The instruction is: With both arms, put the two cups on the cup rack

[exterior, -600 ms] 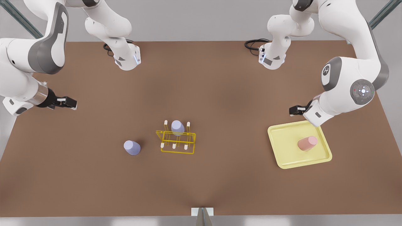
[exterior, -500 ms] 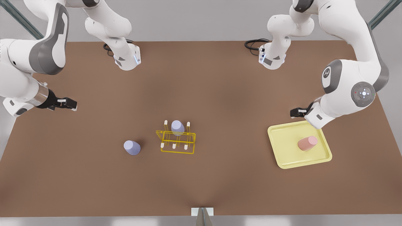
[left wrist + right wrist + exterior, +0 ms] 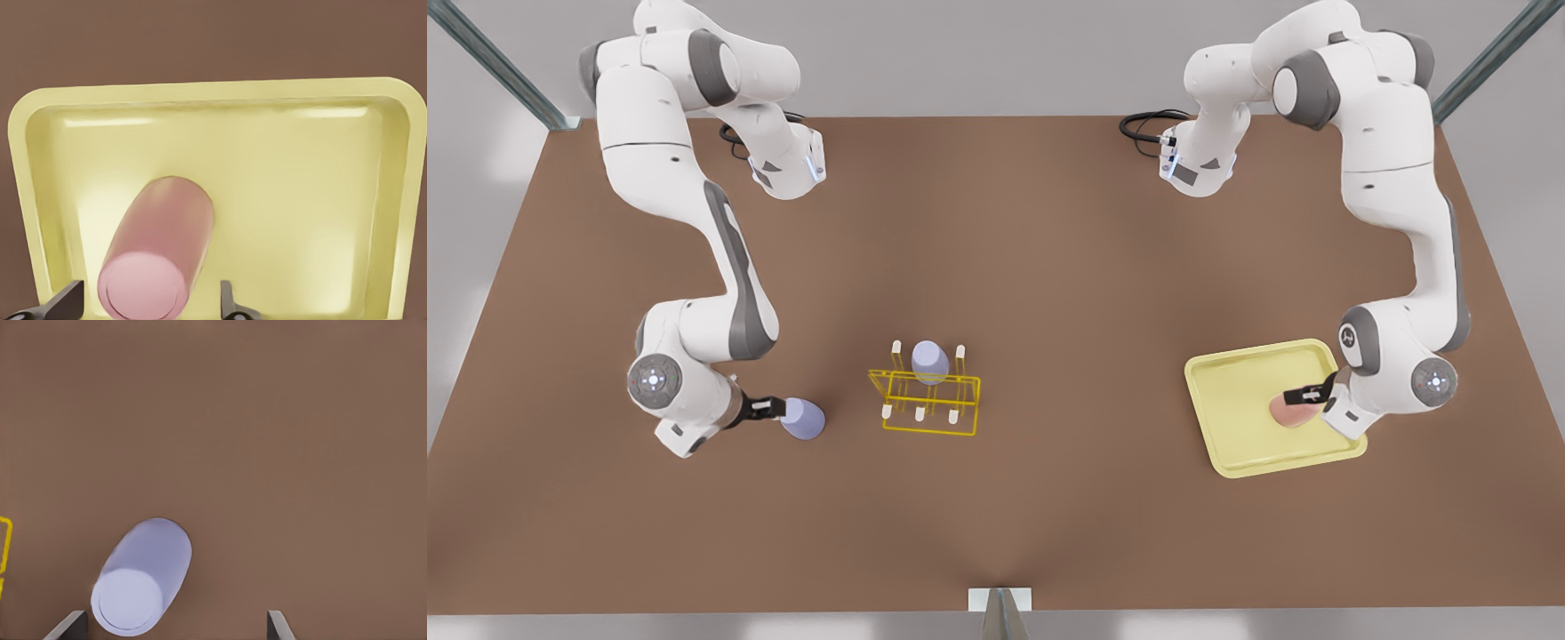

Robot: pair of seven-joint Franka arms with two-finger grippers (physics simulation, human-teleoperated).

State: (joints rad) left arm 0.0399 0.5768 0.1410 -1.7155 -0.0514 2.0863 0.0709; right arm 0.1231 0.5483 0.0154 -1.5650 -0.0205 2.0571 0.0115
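Two cups are waiting to be racked, and neither is lifted yet. The left gripper, the arm on the front view's right, is hanging over the pink cup, which is standing upside down on the pale yellow tray near the table's right edge; in the left wrist view its fingers are spread wide, flanking the cup without touching it. The right gripper, on the front view's left, is sitting just beside the loose lavender cup, which is standing inverted on the bare table near the rack; in the right wrist view its fingers are parted, with the cup lying close to one of them. A second lavender cup is already sitting on a peg at the rack's far row. Judging by this, both arms are lining up their grasps; closing, lifting, carrying and placing on free pegs are all outstanding.
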